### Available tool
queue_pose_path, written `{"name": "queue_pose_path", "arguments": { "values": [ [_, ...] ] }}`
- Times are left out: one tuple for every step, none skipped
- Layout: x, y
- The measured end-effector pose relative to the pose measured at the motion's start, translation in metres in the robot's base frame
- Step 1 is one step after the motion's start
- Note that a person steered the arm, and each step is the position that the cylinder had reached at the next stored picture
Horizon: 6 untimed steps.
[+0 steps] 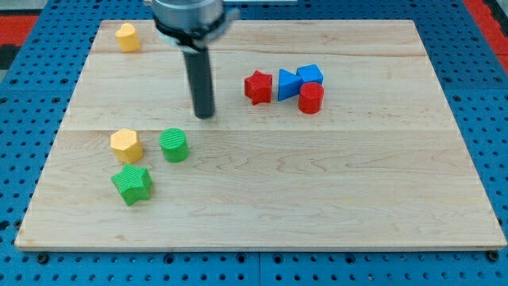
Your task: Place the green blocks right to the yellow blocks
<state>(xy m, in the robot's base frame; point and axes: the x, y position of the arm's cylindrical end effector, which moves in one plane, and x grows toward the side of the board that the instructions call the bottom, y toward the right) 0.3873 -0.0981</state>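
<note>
A green round block sits just right of a yellow hexagonal block at the view's left. A green star block lies just below them, slightly right of the yellow block's centre. A yellow heart-shaped block stands alone near the top left corner of the board. My tip moves low over the board above and to the right of the green round block, a short gap away, touching no block.
A cluster at the upper right holds a red star block, a blue triangular block, a blue cube and a red round block. The wooden board lies on a blue pegboard.
</note>
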Motion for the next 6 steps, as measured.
{"name": "queue_pose_path", "arguments": {
  "values": [
    [-0.061,-0.046],
    [-0.123,-0.079],
    [-0.168,-0.088],
    [-0.195,-0.109],
    [-0.171,-0.141],
    [-0.124,-0.094]
  ]
}}
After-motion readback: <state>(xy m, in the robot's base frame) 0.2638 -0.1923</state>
